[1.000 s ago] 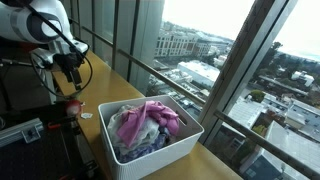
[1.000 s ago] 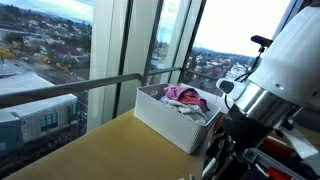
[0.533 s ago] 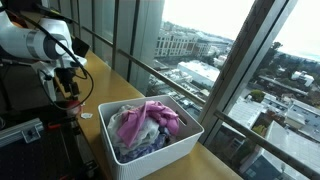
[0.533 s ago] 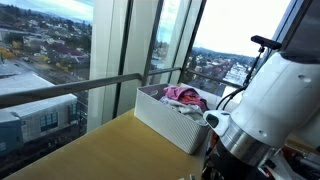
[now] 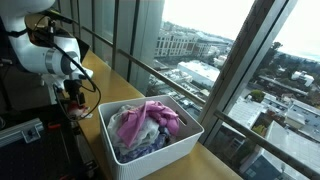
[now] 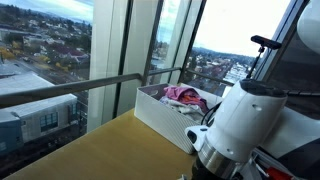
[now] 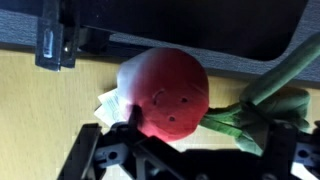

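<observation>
Claw [image 7: 198, 140] first: in the wrist view its black jaws stand wide apart at the bottom of the picture, holding nothing. Between them, just ahead of the tips, lies a round red plush toy [image 7: 165, 93]. It is soft and slightly fuzzy, with a small stitched face on its front. A thick green fabric stem [image 7: 265, 105] runs off it to the right, and a small white tag [image 7: 108, 103] sits at its left. The toy rests on a pale yellow wooden table top [image 7: 45, 110], close against a dark edge behind it. I cannot tell whether either finger touches the plush.

In an exterior view the claw [image 5: 72, 95] hangs low over the table top [image 5: 105, 72] at the end of the white arm [image 5: 45, 55]. A speck of red beneath it is probably the toy [image 5: 74, 101]. Just beside it stands a white rectangular plastic basket [image 5: 185, 142] heaped with crumpled pink and purple cloths [image 5: 145, 122].

In an exterior view the arm's bulky white body [image 6: 235, 125] hides both claw and toy from me. Behind it are the basket [image 6: 160, 118], the cloths [image 6: 183, 96] and the smooth table top [image 6: 90, 150].
</observation>
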Available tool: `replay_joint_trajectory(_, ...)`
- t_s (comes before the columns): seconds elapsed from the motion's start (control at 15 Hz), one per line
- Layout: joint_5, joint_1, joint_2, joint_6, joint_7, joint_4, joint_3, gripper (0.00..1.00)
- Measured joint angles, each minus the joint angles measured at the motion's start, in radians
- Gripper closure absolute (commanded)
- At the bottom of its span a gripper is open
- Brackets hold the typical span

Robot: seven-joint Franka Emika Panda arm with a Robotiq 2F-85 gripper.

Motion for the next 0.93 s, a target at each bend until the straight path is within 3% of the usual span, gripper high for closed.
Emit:
replay_joint_trajectory(0.13,-0.031,0.004,0.040,0.020,0.000,0.018,-0.039,0.00)
replay_joint_trajectory(0.2,-0.042,0.005,0.057,0.030,0.000,0.027,-0.055,0.25)
replay_joint_trajectory(0.27,-0.048,0.005,0.073,0.035,0.000,0.036,-0.067,0.26)
replay_joint_trajectory(0.67,-0.046,-0.003,0.102,0.049,-0.002,0.078,-0.083,0.72)
replay_joint_trajectory(0.93,-0.014,-0.070,0.081,0.048,-0.037,0.082,-0.034,0.98)
